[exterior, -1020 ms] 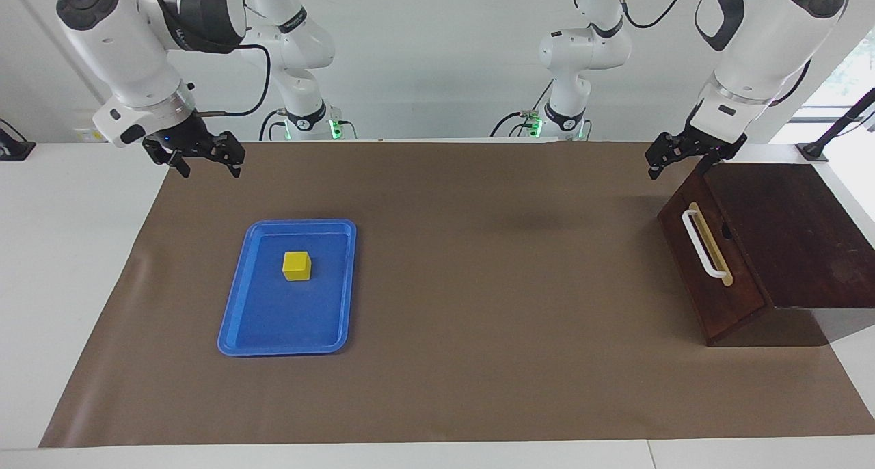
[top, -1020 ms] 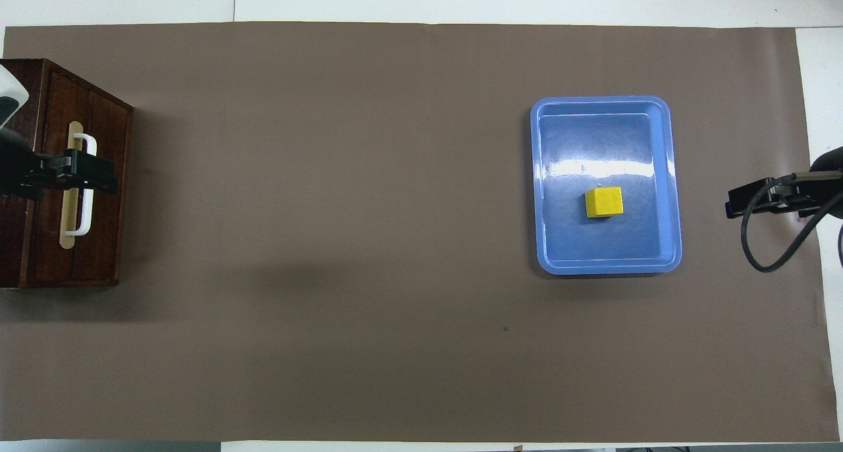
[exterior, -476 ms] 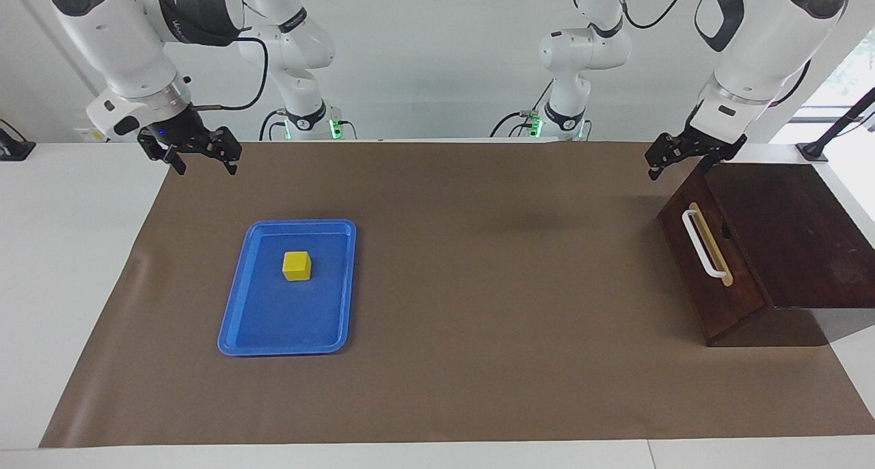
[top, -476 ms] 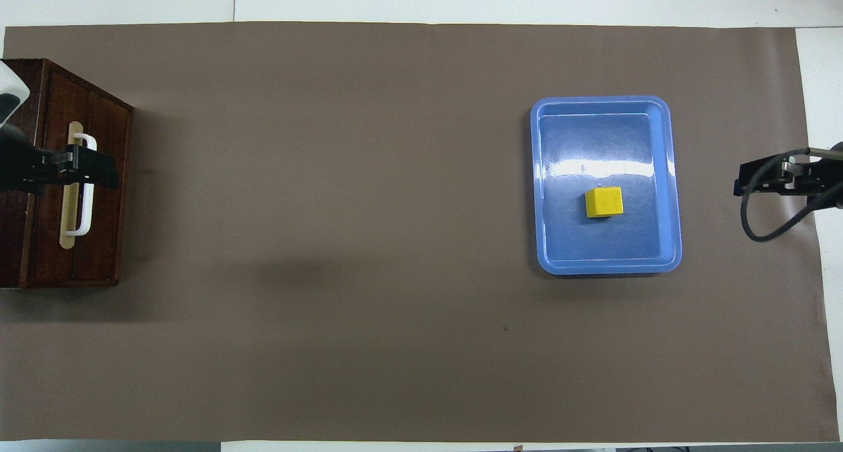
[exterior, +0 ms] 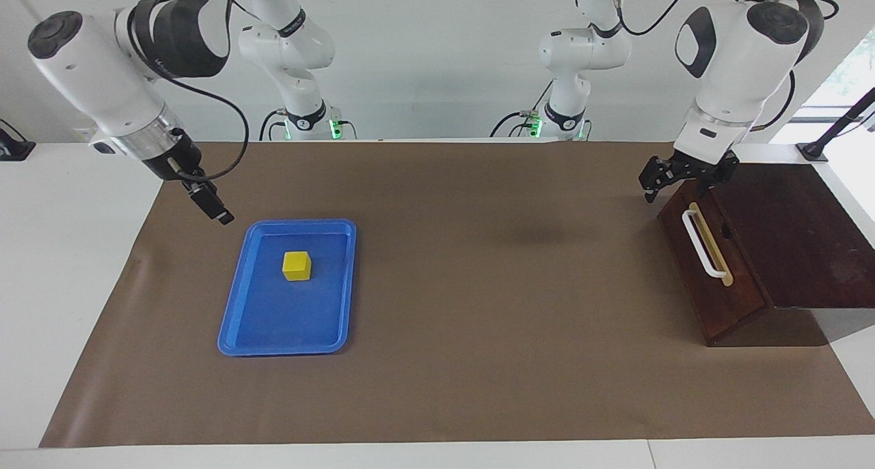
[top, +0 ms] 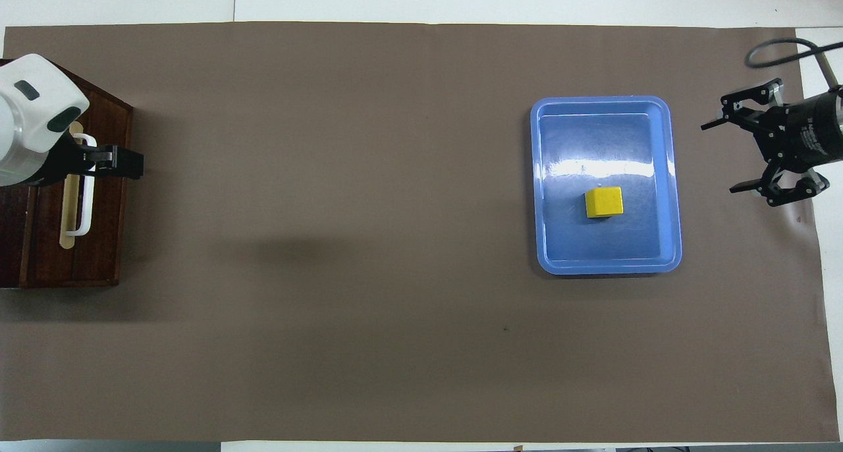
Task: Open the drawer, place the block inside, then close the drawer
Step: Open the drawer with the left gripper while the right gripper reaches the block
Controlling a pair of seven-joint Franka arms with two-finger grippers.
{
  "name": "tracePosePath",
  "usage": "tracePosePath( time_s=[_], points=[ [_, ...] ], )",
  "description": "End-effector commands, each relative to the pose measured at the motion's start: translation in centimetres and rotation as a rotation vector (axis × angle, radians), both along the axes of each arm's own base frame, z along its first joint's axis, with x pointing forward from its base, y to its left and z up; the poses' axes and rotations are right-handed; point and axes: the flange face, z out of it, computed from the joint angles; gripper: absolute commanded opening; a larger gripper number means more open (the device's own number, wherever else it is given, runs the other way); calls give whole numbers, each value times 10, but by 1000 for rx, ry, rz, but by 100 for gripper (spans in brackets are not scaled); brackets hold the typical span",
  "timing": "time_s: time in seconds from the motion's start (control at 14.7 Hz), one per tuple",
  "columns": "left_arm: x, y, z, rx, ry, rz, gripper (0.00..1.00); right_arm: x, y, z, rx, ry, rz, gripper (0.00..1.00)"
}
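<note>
The yellow block (exterior: 297, 265) lies in the blue tray (exterior: 273, 332), also seen from overhead (top: 604, 201). The drawer (exterior: 711, 277) is shut in its dark wooden box at the left arm's end, and its white handle (exterior: 703, 243) is free. My left gripper (exterior: 673, 185) is open in the air by the drawer front's upper edge, just over the handle (top: 84, 201) in the overhead view (top: 128, 163). My right gripper (exterior: 217, 210) is open and empty over the mat beside the tray (top: 719, 157), its fingers spread wide.
A brown mat (exterior: 478, 359) covers the table. The blue tray (top: 606, 248) lies toward the right arm's end. The wooden box (exterior: 793, 230) stands at the left arm's end.
My right gripper has turned and come down toward the tray's corner. My left gripper has come down a little and moved out past the drawer front. The block and drawer have not moved.
</note>
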Motion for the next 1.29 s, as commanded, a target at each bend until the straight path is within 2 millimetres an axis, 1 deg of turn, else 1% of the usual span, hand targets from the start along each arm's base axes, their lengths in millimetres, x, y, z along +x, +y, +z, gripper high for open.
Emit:
tracePosePath(
  time_s=[0.0, 0.14, 0.2, 0.27, 0.41, 0.48, 0.61, 0.75, 0.82, 1.02, 1.22],
  points=[
    [9, -5, -25, 79, -26, -59, 100, 14, -24, -31, 189, 104, -301, 100],
    [18, 0, -54, 146, -25, -107, 100, 11, -37, -57, 267, 125, -384, 100],
    [21, 4, -67, 164, -33, -144, 100, 9, -38, -66, 280, 127, -403, 100],
    [23, 8, -79, 165, -43, -156, 100, 5, -36, -75, 282, 148, -402, 100],
    [27, 28, -102, 199, -31, -179, 100, -3, -29, -100, 285, 180, -360, 100],
    [29, 32, -111, 219, -35, -216, 100, -5, -29, -117, 294, 196, -327, 100],
    [32, 53, -122, 210, -66, -209, 100, -8, -31, -148, 337, 216, -287, 100],
    [27, 65, -136, 199, -78, -204, 100, -14, -30, -172, 360, 222, -265, 100],
    [24, 68, -144, 192, -81, -205, 100, -13, -31, -186, 376, 229, -253, 100],
    [22, 72, -152, 188, -80, -203, 100, -15, -39, -201, 387, 231, -271, 100],
    [21, 67, -165, 181, -65, -209, 100, -14, -41, -213, 382, 216, -283, 100]
  ],
)
